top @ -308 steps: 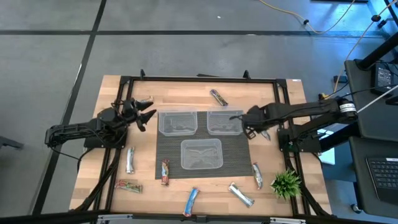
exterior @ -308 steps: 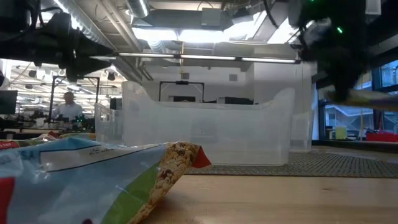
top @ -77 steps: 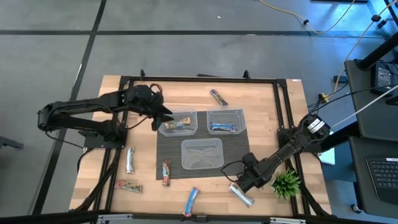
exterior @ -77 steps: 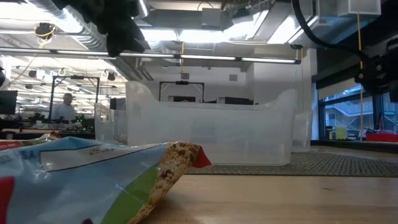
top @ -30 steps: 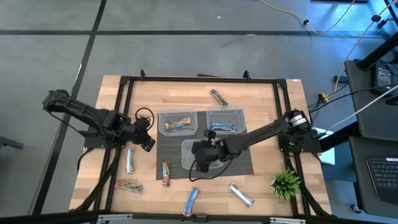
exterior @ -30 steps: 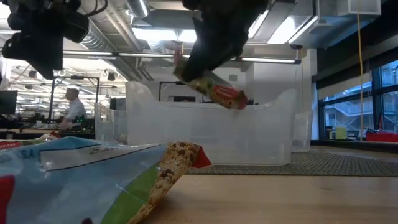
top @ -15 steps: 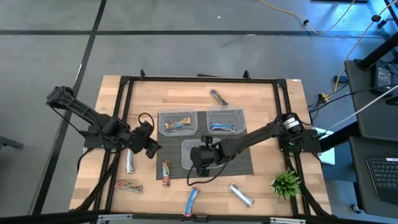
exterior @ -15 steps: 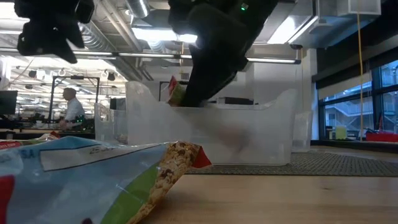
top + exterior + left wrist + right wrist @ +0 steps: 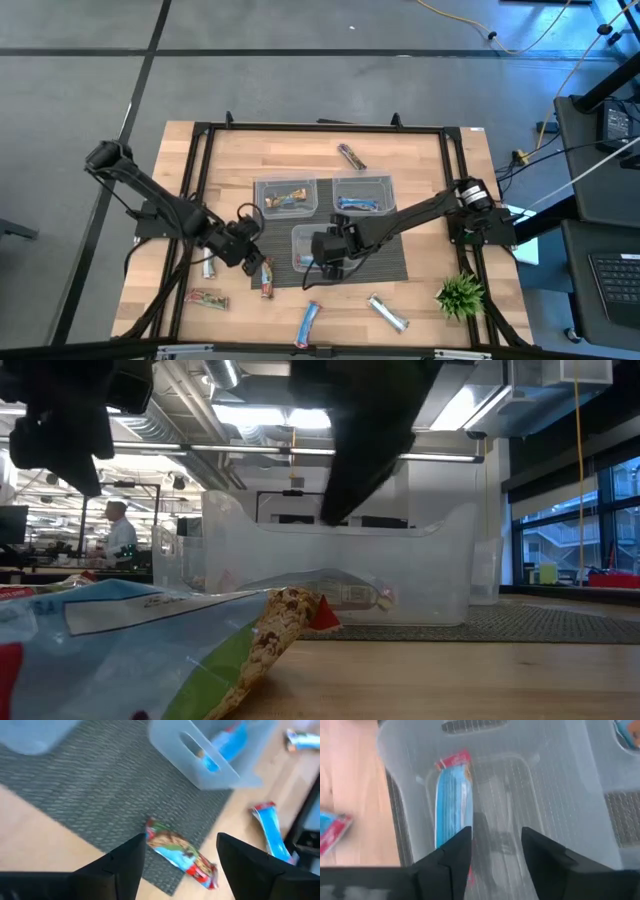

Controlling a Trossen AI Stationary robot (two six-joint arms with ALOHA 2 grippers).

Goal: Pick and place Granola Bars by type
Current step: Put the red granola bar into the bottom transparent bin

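Note:
My right gripper hangs open over the near clear tub. A blue and red granola bar lies flat on that tub's floor just below the fingers and also shows through the tub's wall. My left gripper is open above a red, green and blue bar that lies at the mat's near left corner. Its fingers stand on either side of the bar, well above it. Each far tub holds a bar.
Loose bars lie on the wood: one near the far edge, one by the left arm, and three along the near edge. A potted plant stands at the near right corner. A bar fills the low view's foreground.
My right gripper brought a bar over the near tub, went down into it and let go; the bar now lies on the tub's floor. My left gripper moved toward the table's near edge and right, ending over the bar at the mat's corner.

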